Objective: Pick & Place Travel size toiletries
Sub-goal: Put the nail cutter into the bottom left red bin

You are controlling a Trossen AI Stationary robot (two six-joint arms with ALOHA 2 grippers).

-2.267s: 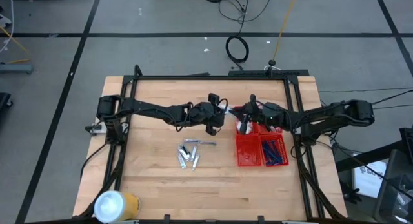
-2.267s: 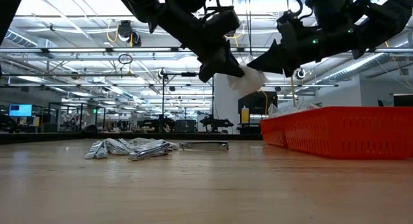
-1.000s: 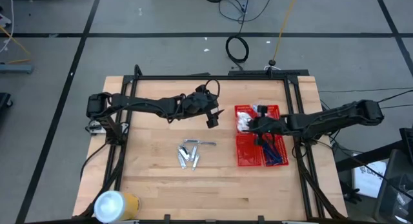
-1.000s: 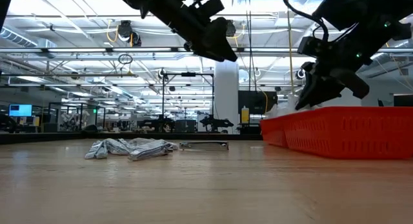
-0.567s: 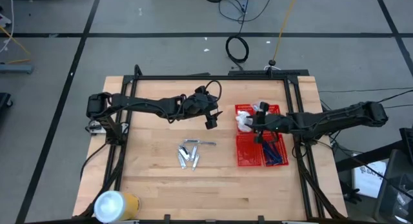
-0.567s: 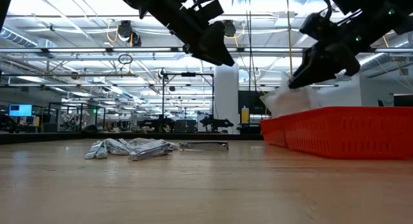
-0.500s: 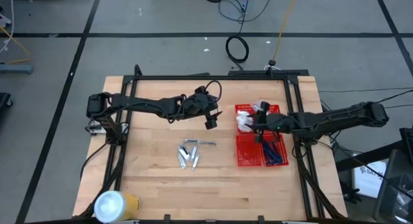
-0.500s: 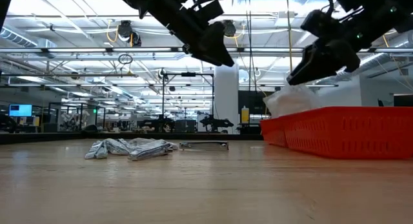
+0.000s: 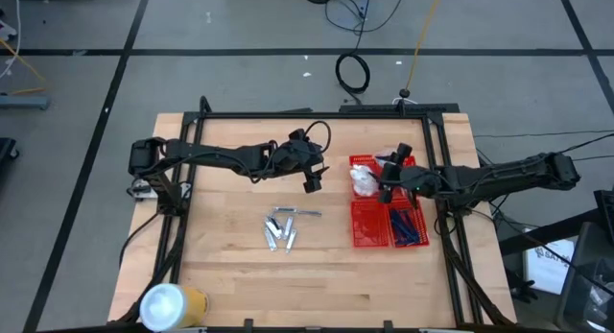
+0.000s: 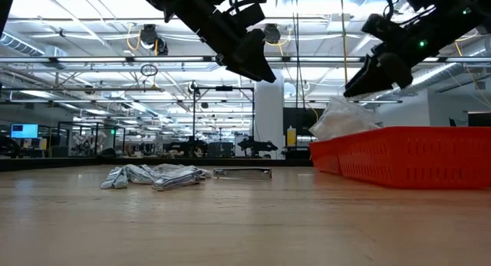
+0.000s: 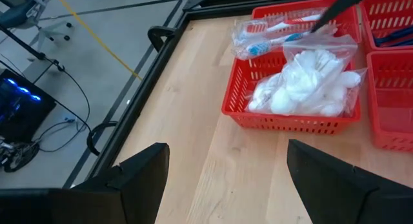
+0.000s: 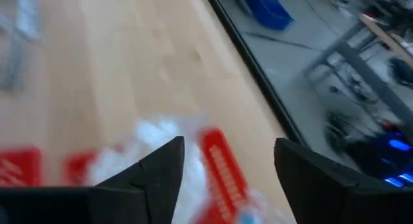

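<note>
Toiletries: my white packet (image 9: 364,180) lies in the red basket (image 9: 369,229) right of centre; my right gripper (image 9: 386,182) hovers beside it, fingers spread. Left gripper (image 9: 312,182) hangs mid-frame, fingers parted and empty.

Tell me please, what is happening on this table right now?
Two robot arms are sorting small toiletries into a red basket. The right gripper hangs open just above the basket, beside a white packet lying in a far compartment. The left gripper waits open above the table with nothing in it. A pile of silver-grey tubes and one long item are still on the wood. Blue-handled pieces already fill another compartment.
</note>
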